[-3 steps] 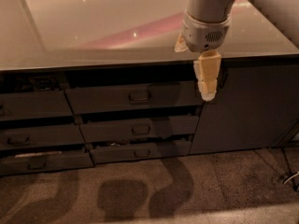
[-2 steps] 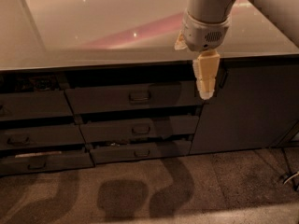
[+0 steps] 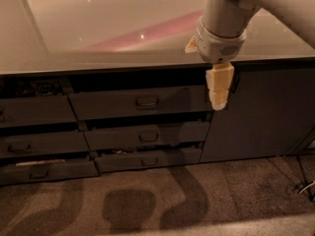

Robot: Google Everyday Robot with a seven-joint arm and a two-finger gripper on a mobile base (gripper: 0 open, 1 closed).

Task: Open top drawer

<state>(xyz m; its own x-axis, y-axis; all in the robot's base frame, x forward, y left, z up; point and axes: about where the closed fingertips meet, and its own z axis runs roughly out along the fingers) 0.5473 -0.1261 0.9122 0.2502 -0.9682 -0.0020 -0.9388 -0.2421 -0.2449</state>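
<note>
The top drawer (image 3: 113, 104) is the wide dark grey front just under the counter, with a small loop handle (image 3: 146, 101) at its centre. It stands slightly out from the cabinet. My gripper (image 3: 217, 102) hangs from the pale arm at the drawer's right end, to the right of the handle and about level with it. Its cream fingers (image 3: 219, 85) point down and are wide open, holding nothing.
A glossy pale countertop (image 3: 98, 28) runs above the drawers. Two shallower drawer fronts (image 3: 147, 136) (image 3: 147, 160) lie below the top drawer, and more drawers (image 3: 34, 144) stand at the left. A dark cabinet door (image 3: 261, 117) is at the right. Cables (image 3: 302, 186) lie on the carpet at the right.
The gripper has shifted only slightly beside the drawer's right end. The drawers have not moved.
</note>
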